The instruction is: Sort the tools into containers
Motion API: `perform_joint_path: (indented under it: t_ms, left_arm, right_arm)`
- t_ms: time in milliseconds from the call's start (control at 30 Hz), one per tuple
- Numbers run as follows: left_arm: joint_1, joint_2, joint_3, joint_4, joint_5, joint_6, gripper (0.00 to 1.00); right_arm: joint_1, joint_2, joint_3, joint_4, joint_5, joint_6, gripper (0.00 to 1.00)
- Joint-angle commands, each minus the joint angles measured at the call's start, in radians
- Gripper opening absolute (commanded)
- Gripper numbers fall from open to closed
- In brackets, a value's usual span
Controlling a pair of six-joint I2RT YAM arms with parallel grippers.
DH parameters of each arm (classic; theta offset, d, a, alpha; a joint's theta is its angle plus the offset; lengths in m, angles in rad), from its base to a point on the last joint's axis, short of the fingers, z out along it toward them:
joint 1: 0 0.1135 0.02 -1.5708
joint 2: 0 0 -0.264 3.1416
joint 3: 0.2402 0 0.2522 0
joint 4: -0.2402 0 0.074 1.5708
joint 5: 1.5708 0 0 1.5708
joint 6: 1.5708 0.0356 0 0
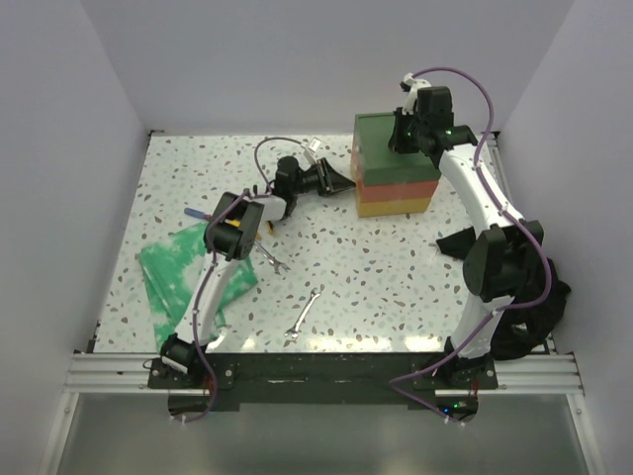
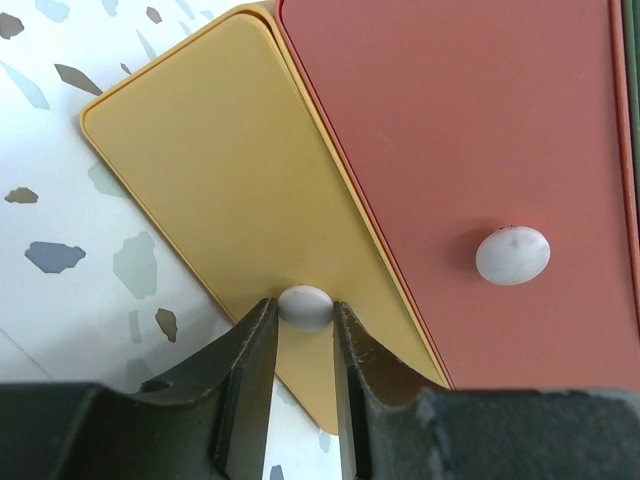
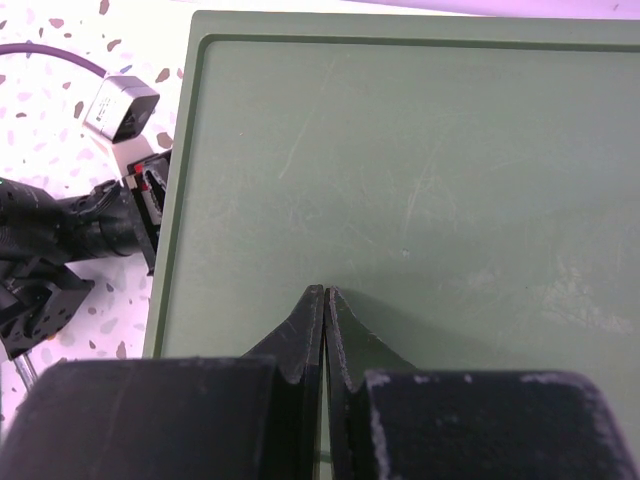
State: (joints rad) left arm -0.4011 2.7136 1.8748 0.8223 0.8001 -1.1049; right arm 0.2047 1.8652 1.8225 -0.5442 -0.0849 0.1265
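Left gripper (image 2: pixel 303 325): jaws narrow, pinching white knob (image 2: pixel 305 303) of yellow bottom drawer (image 2: pixel 210 170), stack (image 1: pixel 396 183) toward far right corner of worktop (image 1: pixel 386 282); best pulled straight out while right gripper (image 3: pixel 325 300), closed, pins green top (image 3: pixel 420 160).

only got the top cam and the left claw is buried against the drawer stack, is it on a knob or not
Observer: Yes. The left wrist camera shows the left claw with a finger on each side of the white knob of the yellow drawer, and both fingers look to touch it.
Operator: ok and the right claw over the green top, open or shut
Observer: Shut, with nothing in it. On the right wrist camera the right claw has its fingers closed together, tips down at the green top. I cannot tell whether they press on it.
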Motion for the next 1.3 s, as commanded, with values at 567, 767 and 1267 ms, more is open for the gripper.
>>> perform_joint_path:
  t_ms: [567, 767, 1267]
  left_arm:
    - [0.108, -0.175, -0.227, 0.057, 0.040, 0.111, 0.03]
    - [0.157, -0.279, -0.339, 0.051, 0.067, 0.148, 0.02]
    - [0.257, -0.443, -0.437, -0.325, 0.070, 0.362, 0.48]
  right_arm:
    - [-0.016, 0.064, -0.048, -0.115, 0.066, -0.008, 0.00]
    - [-0.021, 0.074, -0.045, -0.103, 0.057, 0.004, 0.00]
    - [-0.022, 0.085, -0.023, -0.080, 0.027, 0.019, 0.00]
